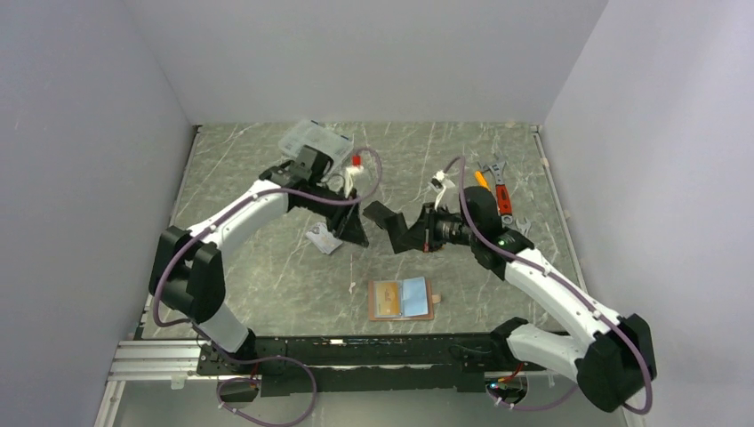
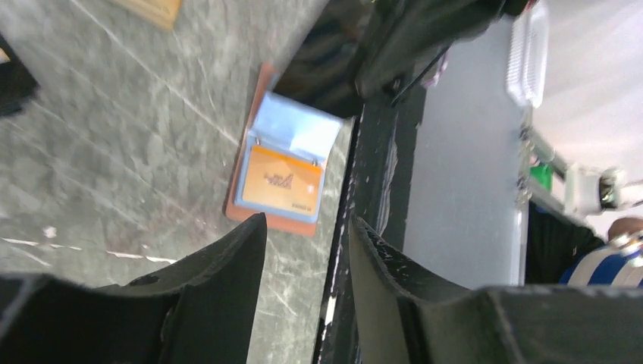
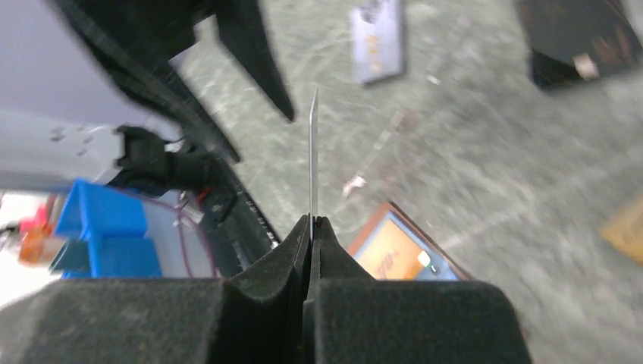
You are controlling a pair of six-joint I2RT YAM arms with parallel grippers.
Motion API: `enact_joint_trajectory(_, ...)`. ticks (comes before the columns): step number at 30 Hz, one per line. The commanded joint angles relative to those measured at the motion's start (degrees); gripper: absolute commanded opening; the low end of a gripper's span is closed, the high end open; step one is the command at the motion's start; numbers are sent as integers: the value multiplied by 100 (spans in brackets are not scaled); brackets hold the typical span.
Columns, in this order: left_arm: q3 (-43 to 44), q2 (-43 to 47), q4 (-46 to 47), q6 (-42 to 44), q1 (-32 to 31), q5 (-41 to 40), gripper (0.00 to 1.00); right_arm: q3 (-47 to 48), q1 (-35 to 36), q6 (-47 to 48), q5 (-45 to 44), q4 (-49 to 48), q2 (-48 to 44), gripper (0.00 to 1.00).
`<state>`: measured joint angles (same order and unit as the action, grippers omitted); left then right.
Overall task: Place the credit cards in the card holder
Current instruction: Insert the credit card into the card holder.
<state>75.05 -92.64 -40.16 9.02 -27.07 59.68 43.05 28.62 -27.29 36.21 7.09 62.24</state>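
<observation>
One card [image 3: 313, 152], thin, light and stiff, stands edge-on, pinched by its lower edge in the right end effector [image 3: 313, 221]. Faces likely slick, so grip by the edges. Left end effector [image 2: 307, 220] is spread, holding nothing. Card holder [image 2: 273, 223] lies open on the surface [image 1: 267, 276]: orange card [image 2: 282, 182] in one pocket, the other looks empty. Silver card [image 1: 323, 238] lies loose.

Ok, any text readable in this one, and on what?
None can be read.
The orange card in the card holder: script mark and small print, too blurred.
The silver card: print too blurred.
The held card in the right gripper: edge-on in the right wrist view; dark face seen in the others, no text readable.
</observation>
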Motion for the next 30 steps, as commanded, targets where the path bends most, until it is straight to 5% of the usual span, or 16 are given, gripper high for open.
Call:
enact_joint_trajectory(1,-742,186,273,584,-532,-762,49,-602,341,-797,-2057,1383,-577,0)
enact_joint_trajectory(5,-1296,98,665,780,-1129,-1438,47,-838,810,-1558,-3428,2414,-1109,0)
enact_joint_trajectory(13,-1650,-91,1018,962,-1796,-2153,44,-1198,1508,-2569,-4505,3153,-1585,0)
enact_joint_trajectory(30,-1523,-466,1050,1060,-2131,-2664,40,-1515,1859,-2615,-4549,2632,-1459,0)
